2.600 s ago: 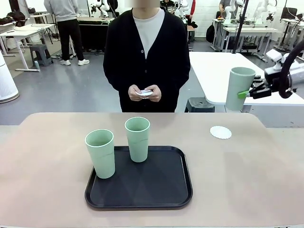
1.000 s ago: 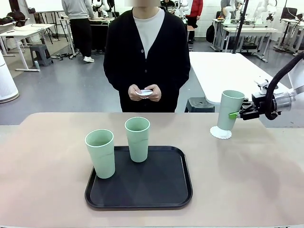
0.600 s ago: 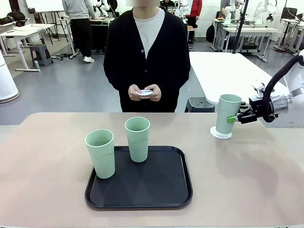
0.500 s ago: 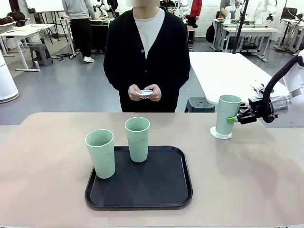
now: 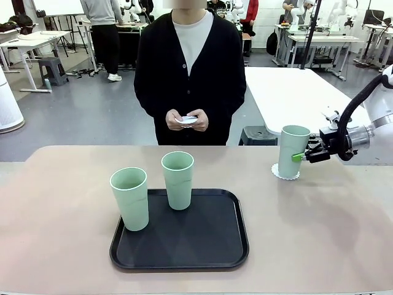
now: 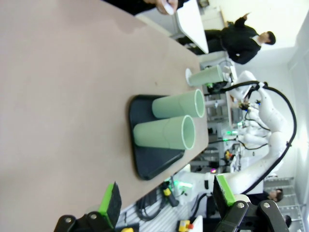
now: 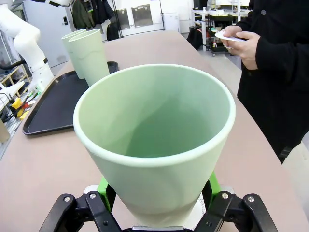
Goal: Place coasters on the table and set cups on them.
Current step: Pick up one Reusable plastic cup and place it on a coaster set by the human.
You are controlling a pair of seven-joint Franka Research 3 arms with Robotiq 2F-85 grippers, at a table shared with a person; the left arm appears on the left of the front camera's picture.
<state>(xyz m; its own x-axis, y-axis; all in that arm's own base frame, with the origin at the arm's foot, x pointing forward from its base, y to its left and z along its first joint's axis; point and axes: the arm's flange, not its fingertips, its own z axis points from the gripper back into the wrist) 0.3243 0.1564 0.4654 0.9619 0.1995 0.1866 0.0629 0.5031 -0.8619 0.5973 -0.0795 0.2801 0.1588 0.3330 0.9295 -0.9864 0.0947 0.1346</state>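
Right end effector [image 5: 297,157] around cup [image 5: 290,142]

No text, label, brand, number or sign can be read anywhere. Every cup [image 5: 177,179] has a plain pale green surface. The black tray [image 5: 209,246], the tan table [image 5: 319,233] and the person's dark cardigan [image 5: 159,74] are unmarked. Any print in the room behind is too small and blurred to read.
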